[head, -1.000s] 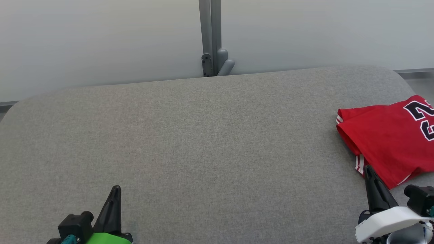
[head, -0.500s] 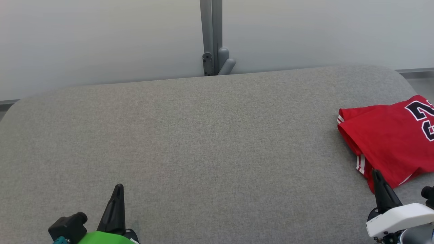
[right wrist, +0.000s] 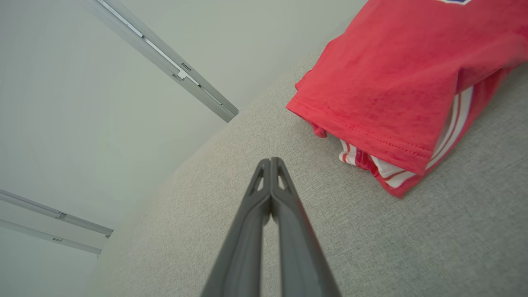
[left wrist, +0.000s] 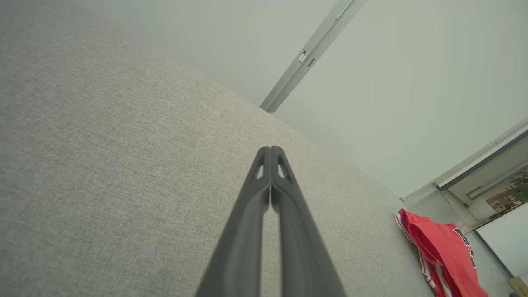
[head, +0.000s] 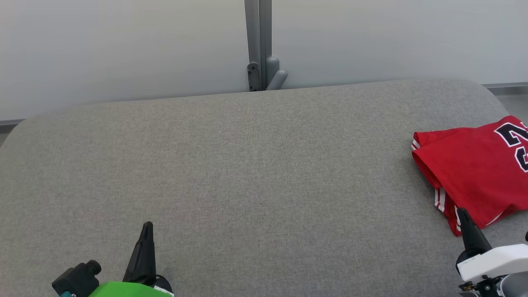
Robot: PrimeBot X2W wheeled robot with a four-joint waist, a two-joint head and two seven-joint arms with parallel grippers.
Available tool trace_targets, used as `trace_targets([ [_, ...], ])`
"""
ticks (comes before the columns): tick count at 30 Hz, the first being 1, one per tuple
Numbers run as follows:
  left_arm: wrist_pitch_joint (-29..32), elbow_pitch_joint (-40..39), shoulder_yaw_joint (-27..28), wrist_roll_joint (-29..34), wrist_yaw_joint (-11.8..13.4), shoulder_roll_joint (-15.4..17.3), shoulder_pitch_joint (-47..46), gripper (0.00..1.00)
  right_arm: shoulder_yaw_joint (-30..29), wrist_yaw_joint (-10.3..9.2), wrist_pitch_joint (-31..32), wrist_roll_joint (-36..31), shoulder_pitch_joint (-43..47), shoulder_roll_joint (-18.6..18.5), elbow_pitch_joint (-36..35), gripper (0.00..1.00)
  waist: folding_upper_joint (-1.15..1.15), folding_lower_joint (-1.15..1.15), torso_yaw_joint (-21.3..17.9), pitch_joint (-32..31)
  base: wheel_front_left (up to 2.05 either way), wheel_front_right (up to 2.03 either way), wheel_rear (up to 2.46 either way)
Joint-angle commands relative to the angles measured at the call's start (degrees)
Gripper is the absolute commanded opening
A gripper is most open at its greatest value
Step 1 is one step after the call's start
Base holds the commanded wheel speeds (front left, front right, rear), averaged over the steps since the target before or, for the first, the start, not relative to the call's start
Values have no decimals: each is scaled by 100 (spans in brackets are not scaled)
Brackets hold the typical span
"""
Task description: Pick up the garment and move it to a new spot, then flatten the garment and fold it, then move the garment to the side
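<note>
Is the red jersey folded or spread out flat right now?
Folded. The red jersey lies doubled over on the grey surface; the right wrist view shows striped hems stacked under its top layer.

At the lower left of the head view, the left gripper (head: 147, 226) is tapering to a dark matte point above a bright green shell (head: 128, 289), with a stubby black plug (head: 76, 277) jutting out beside it. At the lower right, the right gripper (head: 463, 212) is rising from a white casing (head: 493, 260). Up close, the fingers (left wrist: 241, 247) are showing small triangular cut-outs near their tips.
</note>
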Motion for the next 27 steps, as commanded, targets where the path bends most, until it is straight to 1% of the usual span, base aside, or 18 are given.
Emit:
trace_targets([
  [1,-34,-110,50,-246,-52,-18,32,0,-83,-1,78,257,-154,-26,-31,0,0,0,3,3,0,0,0],
  [16,-47,-251,65,-1196,-179,-168,91,0,-341,-1,491,1321,-242,17,97,0,0,0,24,26,0,0,0],
  [27,-58,-330,75,-1740,-261,-252,135,0,-501,-1,746,1944,-291,49,174,0,0,0,38,42,0,0,0],
])
